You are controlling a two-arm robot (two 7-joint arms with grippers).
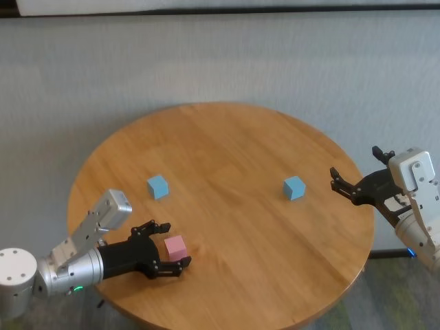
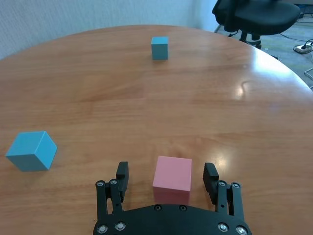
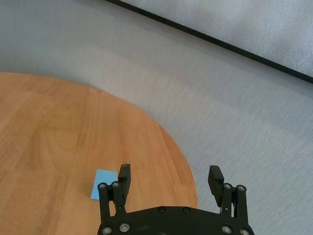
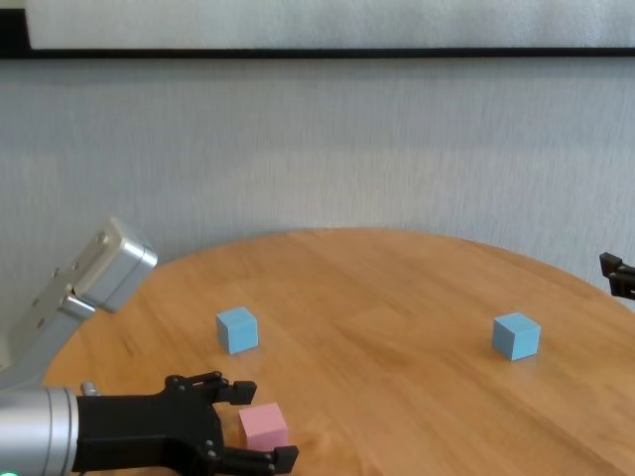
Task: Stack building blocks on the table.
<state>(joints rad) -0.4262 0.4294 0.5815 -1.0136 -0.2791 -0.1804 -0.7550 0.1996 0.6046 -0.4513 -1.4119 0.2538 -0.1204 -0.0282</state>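
A pink block point(image 1: 176, 247) sits on the round wooden table point(image 1: 234, 137) near its front left edge. My left gripper point(image 1: 173, 245) is open around it, one finger on each side with a small gap, as the left wrist view point(image 2: 166, 170) shows. One light blue block point(image 1: 157, 185) lies a little beyond it to the left. The other light blue block point(image 1: 294, 188) lies at the right. My right gripper point(image 1: 355, 162) is open and empty, held above the table's right edge, just right of that block point(image 3: 105, 185).
Grey carpet point(image 1: 227, 62) surrounds the table. A black office chair point(image 2: 254, 14) stands beyond the table's right side. The table's edge runs close to both grippers.
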